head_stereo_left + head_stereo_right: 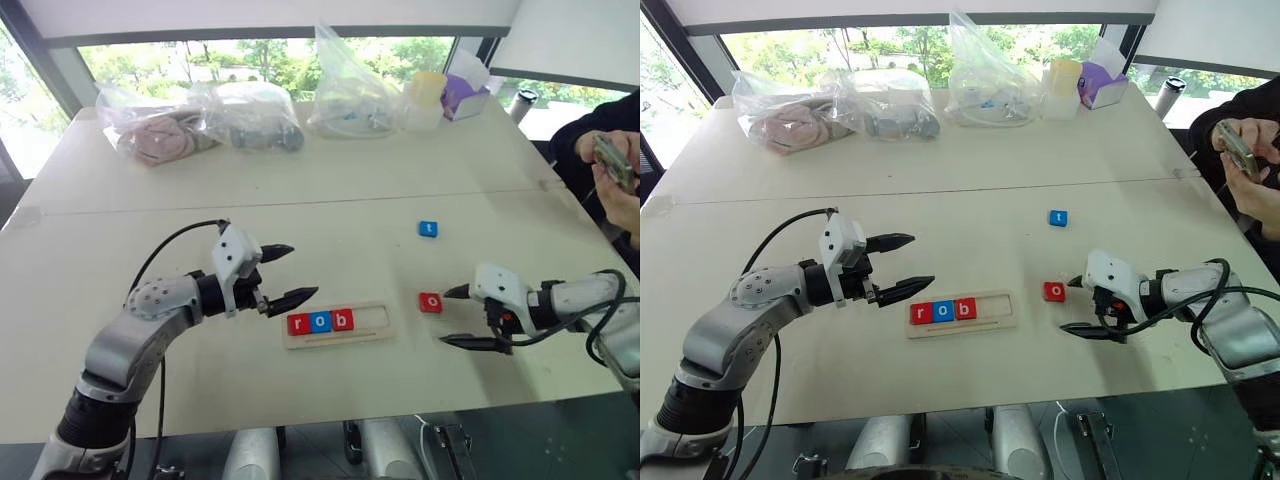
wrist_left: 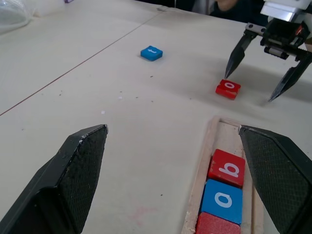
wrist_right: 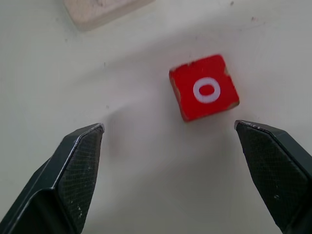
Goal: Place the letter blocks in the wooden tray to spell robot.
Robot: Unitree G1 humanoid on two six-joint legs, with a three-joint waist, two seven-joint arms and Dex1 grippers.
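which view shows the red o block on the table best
The right wrist view: the red o block is close, its letter clear. Both eye views show it small, right of the wooden tray. The left wrist view shows it distant, near the right gripper.

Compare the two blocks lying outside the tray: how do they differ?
The o block is red; the t block is blue. The o block lies near the tray's empty end, right in front of the open right gripper; the t block lies farther back on the table, away from both grippers. Both are small square tiles with one white letter, lying flat.
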